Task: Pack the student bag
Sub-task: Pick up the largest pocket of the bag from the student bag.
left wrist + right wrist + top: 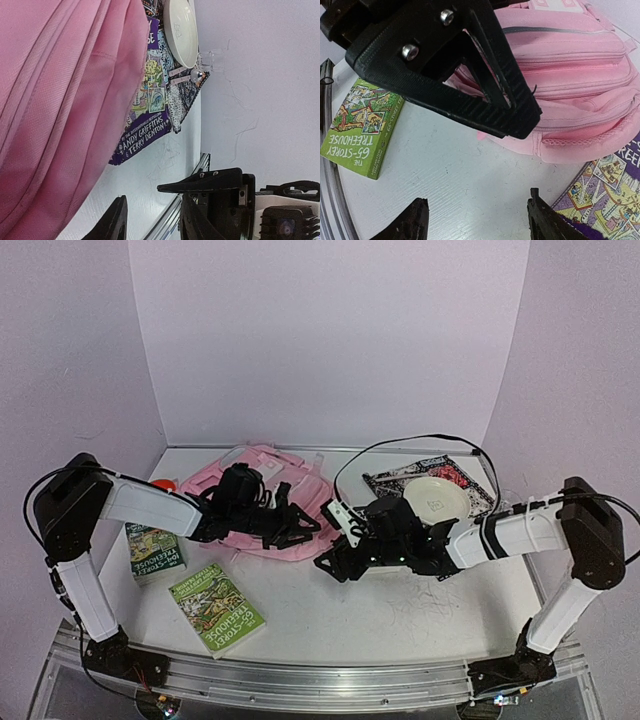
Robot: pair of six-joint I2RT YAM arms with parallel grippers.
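The pink student bag (262,502) lies flat at the back middle of the table. My left gripper (300,527) reaches over its near right edge, open and empty. In the left wrist view the bag (55,100) fills the left side and my gripper (152,205) has bare table between its fingers. My right gripper (335,562) is open and empty, low over the table just right of the bag's near corner. The right wrist view shows the bag (570,95) ahead, my gripper (477,220) over bare table, and a left finger (445,65) close above.
A green Treehouse book (215,608) lies front left, another (152,550) lies behind it. A purple Treehouse book (395,485) lies under my right arm, beside a black patterned cloth with a cream plate (435,498) on it at the back right. A clear glass (210,60) stands by the plate. An orange object (160,483) sits at the far left.
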